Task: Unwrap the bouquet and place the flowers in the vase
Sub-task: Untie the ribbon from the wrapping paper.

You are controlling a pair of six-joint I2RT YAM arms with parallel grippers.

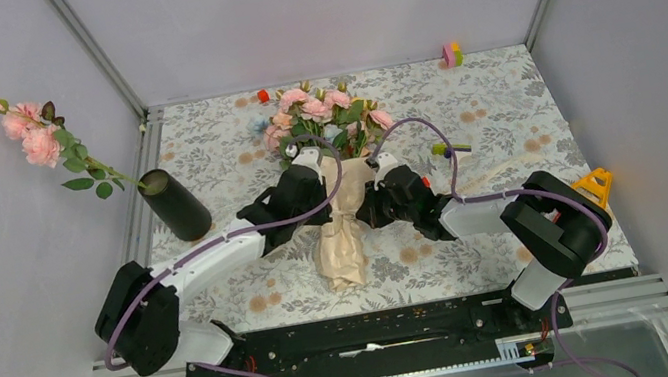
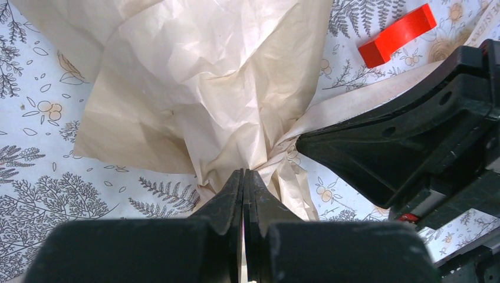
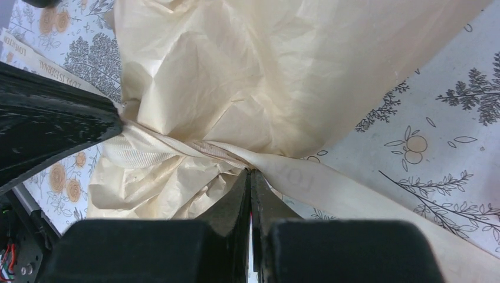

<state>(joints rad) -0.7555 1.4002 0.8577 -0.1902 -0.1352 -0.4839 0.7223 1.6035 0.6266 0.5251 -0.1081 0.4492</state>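
Note:
The bouquet (image 1: 340,238) lies mid-table in crinkled beige paper (image 2: 206,71), its pink flowers (image 1: 318,112) pointing to the back. A cream ribbon (image 3: 354,188) ties its waist, and one printed tail (image 2: 354,103) runs out across the cloth. My left gripper (image 2: 243,174) is shut with its tips in the tied waist from the left (image 1: 319,196). My right gripper (image 3: 250,173) is shut on the ribbon from the other side (image 1: 365,202). The black vase (image 1: 176,205) leans at the left edge, holding a pink rose stem (image 1: 39,139).
A red block (image 2: 398,34) lies on the patterned cloth beside the bouquet. A pink-and-green block (image 1: 452,54) sits at the back right, a green-purple stick (image 1: 450,147) near the right arm, and an orange piece (image 1: 595,182) at the right edge. Walls enclose three sides.

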